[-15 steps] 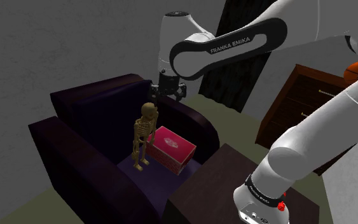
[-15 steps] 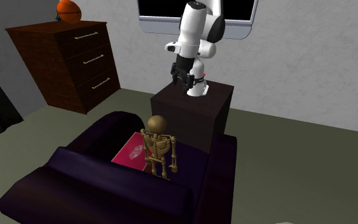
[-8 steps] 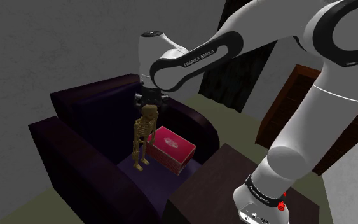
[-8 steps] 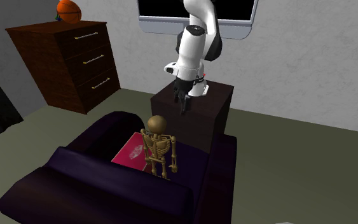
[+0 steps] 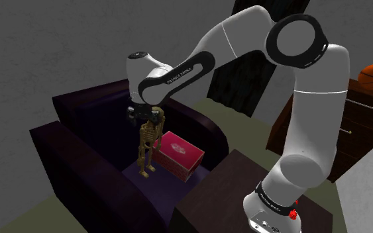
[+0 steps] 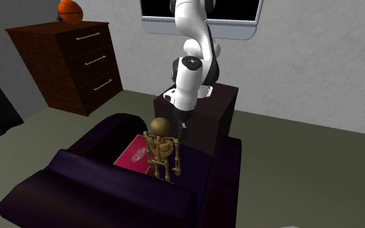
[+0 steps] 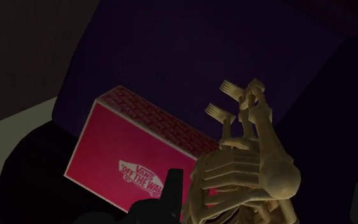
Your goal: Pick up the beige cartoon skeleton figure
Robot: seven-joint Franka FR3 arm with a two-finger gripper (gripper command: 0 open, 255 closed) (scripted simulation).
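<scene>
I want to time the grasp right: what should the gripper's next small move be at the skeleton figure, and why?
Probably close the fingers. The gripper sits at the top of the beige skeleton figure, and the wrist view shows its ribs between the spread fingers, apparently not yet clasped.

There is one skeleton toy [image 5: 150,140], one red box [image 5: 179,153] and one dark armchair [image 5: 72,149]. There is one brown dresser [image 6: 77,65] with one orange ball [image 6: 70,10] on it.
</scene>
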